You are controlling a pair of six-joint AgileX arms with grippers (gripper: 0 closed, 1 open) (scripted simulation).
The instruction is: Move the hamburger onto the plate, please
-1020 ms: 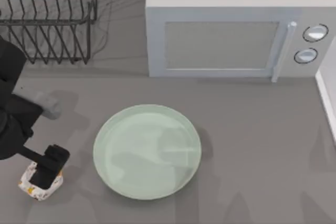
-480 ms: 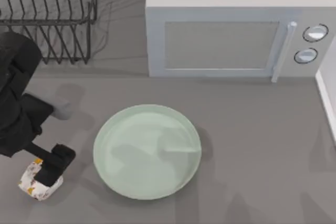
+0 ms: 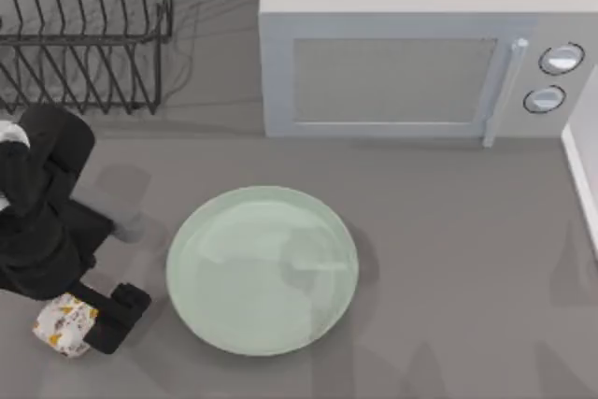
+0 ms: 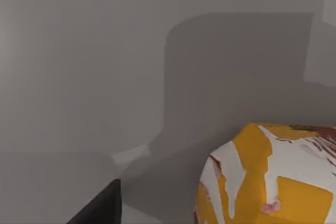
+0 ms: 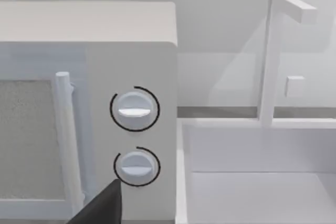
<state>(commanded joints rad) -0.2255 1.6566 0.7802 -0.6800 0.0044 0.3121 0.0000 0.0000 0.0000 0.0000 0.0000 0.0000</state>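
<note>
The hamburger (image 3: pixel 61 326), a small white lump with orange-yellow patches, lies on the table at the front left. It stands well clear of the pale mint-green plate (image 3: pixel 262 268), which holds nothing. My left gripper (image 3: pixel 120 310) is low at the hamburger's right side, between it and the plate, and open. In the left wrist view the hamburger (image 4: pixel 268 179) looms close, with one dark fingertip (image 4: pixel 102 207) apart from it. My right arm is parked off to the right; one of its fingertips (image 5: pixel 102 205) shows, set wide, so that gripper is open.
A white microwave (image 3: pixel 402 72) stands behind the plate, its knobs (image 5: pixel 135 109) facing the right wrist camera. A black wire dish rack (image 3: pixel 84 35) fills the back left corner. A white basin (image 5: pixel 262 182) borders the table's right edge (image 3: pixel 584 184).
My left arm has swung forward and its gripper has shifted from over the hamburger to its right side, toward the plate. The hamburger and plate have stayed put.
</note>
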